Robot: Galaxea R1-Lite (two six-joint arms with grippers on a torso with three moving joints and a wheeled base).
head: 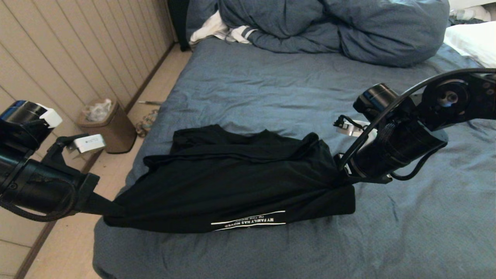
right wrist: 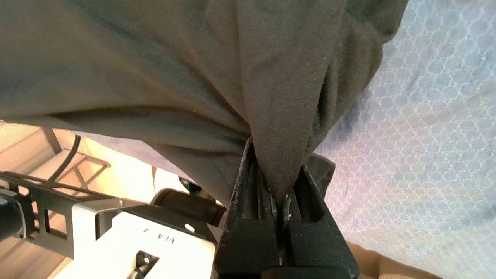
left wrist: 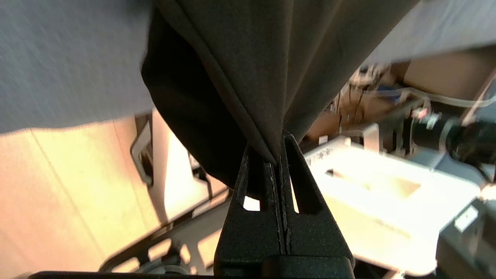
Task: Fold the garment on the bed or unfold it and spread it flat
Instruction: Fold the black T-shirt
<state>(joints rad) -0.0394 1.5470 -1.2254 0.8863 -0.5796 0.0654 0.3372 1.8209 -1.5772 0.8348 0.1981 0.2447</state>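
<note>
The garment (head: pixel 232 182) is a black T-shirt stretched crosswise over the near part of the bed (head: pixel 271 89), with a strip of white lettering along its near hem. My left gripper (head: pixel 104 207) is shut on its left end, just past the bed's left edge. My right gripper (head: pixel 341 174) is shut on its right end, above the sheet. In the left wrist view the black cloth (left wrist: pixel 232 69) runs into the closed left gripper (left wrist: pixel 277 157). Bunched cloth (right wrist: pixel 279 116) is pinched in the right gripper (right wrist: pixel 279 193) in the right wrist view.
A bunched blue duvet (head: pixel 341 31) and a white striped cloth (head: pixel 217 31) lie at the bed's far end. A white pillow (head: pixel 472 42) is at far right. A small brown bin (head: pixel 106 126) stands on the floor by the panelled wall.
</note>
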